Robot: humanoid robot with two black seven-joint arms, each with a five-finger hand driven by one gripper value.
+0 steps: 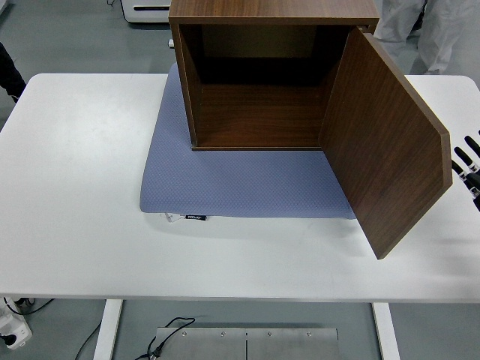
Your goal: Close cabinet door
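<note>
A dark wooden cabinet [259, 75] stands on a blue-grey mat [240, 184] at the back middle of the white table [75, 187]. Its inside is empty. The cabinet door [386, 142], hinged on the right side, swings wide open toward the near right. My right hand [466, 161] shows at the right edge, just right of the door's outer edge, with black fingers spread and holding nothing. I cannot tell whether it touches the door. My left arm is out of view.
A person in white clothing [420, 30] stands behind the table at the top right. A dark sleeve [9, 71] shows at the left edge. A white machine [146, 10] sits on the floor at the back.
</note>
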